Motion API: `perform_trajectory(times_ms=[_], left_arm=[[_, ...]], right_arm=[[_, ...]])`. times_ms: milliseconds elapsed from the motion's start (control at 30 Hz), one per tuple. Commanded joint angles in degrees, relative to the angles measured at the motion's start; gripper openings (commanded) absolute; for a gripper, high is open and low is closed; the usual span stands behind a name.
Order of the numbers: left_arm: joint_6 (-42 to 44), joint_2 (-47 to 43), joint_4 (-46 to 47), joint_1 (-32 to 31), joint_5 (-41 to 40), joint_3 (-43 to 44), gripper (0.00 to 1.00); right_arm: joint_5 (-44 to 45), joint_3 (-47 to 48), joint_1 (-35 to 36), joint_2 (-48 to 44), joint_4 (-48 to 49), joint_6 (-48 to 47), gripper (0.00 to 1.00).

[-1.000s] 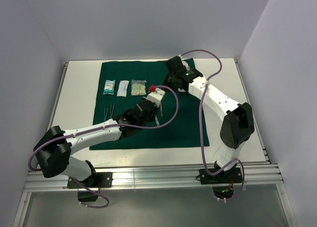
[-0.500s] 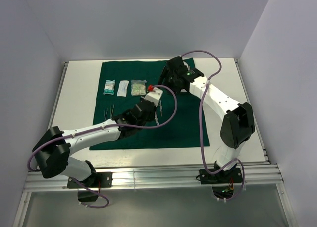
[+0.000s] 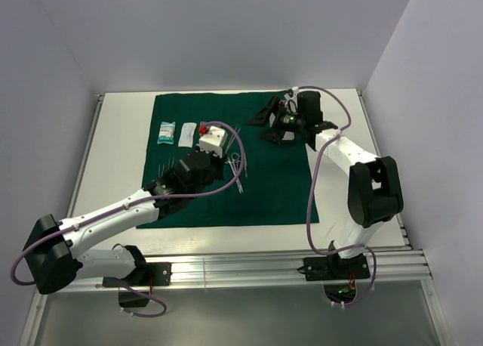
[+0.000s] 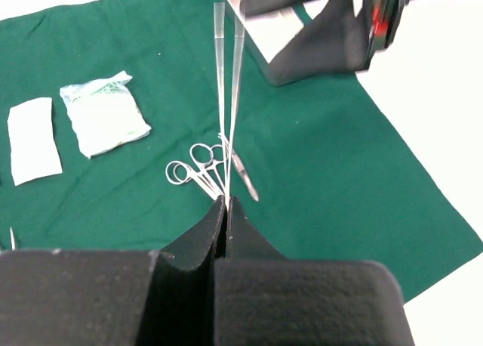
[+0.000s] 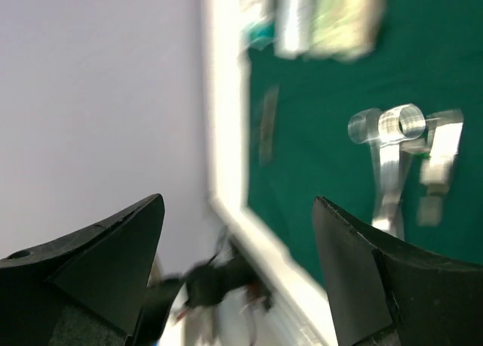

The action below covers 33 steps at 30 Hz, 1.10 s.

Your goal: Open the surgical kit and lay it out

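Left gripper (image 4: pixel 226 204) is clamped on the tweezers (image 4: pixel 227 97) above the cloth (image 4: pixel 339 172) — slim, light steel, likely slippery, best pinched near the joined end. Clamps (image 4: pixel 198 170) lie beneath. Right gripper (image 5: pixel 238 202) gapes, empty.

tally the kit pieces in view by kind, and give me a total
pale packets: 3
tweezers, pinched in the left tool: 1
ring-handled clamps, overlapping, so it seems: 2
slim steel pieces near the left edge of the green cloth: 2
slim scalpel-like handle beside the clamps: 1
total: 9
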Motion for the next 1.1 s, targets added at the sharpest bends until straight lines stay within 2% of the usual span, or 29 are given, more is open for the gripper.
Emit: perform_trajectory(times_ms=[0, 33, 100, 367, 533, 767, 1067], left_arm=[[-2.9, -1.69, 1.06, 0.72, 4.12, 1.98, 0.0], [-3.16, -1.51, 0.54, 0.72, 4.12, 2.16, 0.0], [-2.9, -1.08, 0.36, 0.72, 4.03, 2.33, 0.0], [-3.07, -0.28, -0.08, 0.89, 3.68, 3.39, 0.0], [-3.34, -0.46, -0.35, 1.15, 2.89, 3.65, 0.0], [-3.6, -0.72, -0.61, 1.86, 2.72, 3.83, 0.0], [-4.21, -1.07, -1.92, 1.86, 4.12, 3.3, 0.0]], right_arm=[[-16.88, -4.51, 1.55, -3.8, 26.44, 11.56, 0.86], [-17.33, -4.95, 1.82, -3.89, 31.52, 13.0, 0.87], [-17.86, -4.61, 2.61, -3.89, 33.24, 14.06, 0.87], [-17.52, -1.01, 5.95, -2.23, 30.26, 12.92, 0.85], [-16.28, -1.97, 6.48, -1.79, 29.64, 13.45, 0.85], [-13.82, -3.64, 4.11, 0.15, 27.97, 15.21, 0.84], [-12.5, -3.11, 1.3, 0.06, 26.21, 13.01, 0.86]])
